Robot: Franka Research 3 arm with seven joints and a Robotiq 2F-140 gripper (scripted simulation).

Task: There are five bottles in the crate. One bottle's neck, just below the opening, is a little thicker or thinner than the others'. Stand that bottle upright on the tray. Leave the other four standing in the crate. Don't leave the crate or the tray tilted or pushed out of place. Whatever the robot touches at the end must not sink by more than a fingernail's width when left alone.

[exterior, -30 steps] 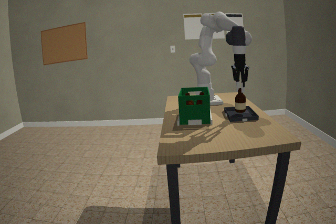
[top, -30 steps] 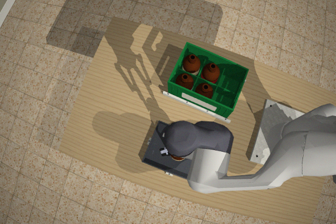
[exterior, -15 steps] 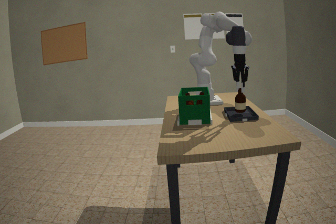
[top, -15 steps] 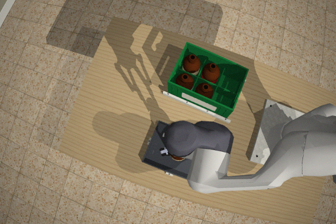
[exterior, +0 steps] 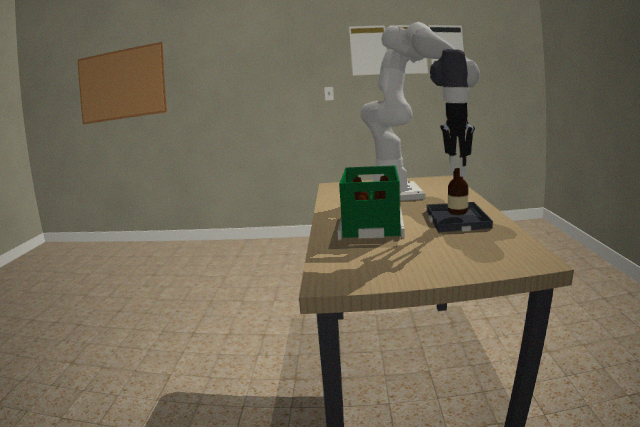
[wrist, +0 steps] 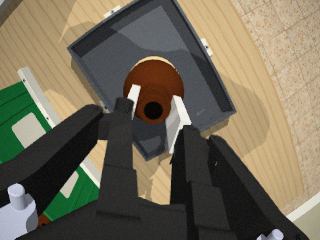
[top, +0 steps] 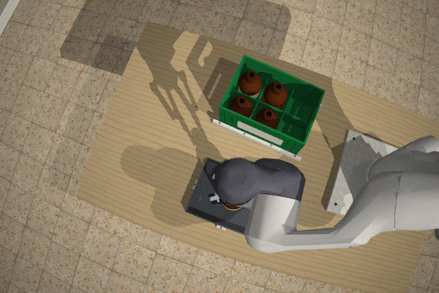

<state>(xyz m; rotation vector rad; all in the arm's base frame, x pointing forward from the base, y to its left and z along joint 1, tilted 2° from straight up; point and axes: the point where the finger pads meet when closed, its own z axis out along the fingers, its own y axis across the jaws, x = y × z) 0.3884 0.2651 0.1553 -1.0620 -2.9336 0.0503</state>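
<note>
A brown bottle with a cream label (top: 232,206) (exterior: 458,188) (wrist: 153,80) stands upright on the dark grey tray (top: 202,199) (exterior: 449,226) (wrist: 182,47). My gripper (exterior: 456,169) (wrist: 153,103) points down over it and is open around its neck, one white pad on each side. In the top view the arm hides the gripper and most of this bottle. The green crate (top: 283,71) (exterior: 369,218) (wrist: 11,107) holds several upright brown bottles, including ones at back left (top: 250,86) and front middle (top: 266,119). Its two right-hand compartments hold no bottle. I cannot tell neck differences.
A white strip (top: 256,139) runs along the crate's front foot, between crate and tray. Small white brackets (top: 220,226) sit against the tray's outside. The arm's base plate (top: 341,190) is to the right of both. The crate walls rise well above the table.
</note>
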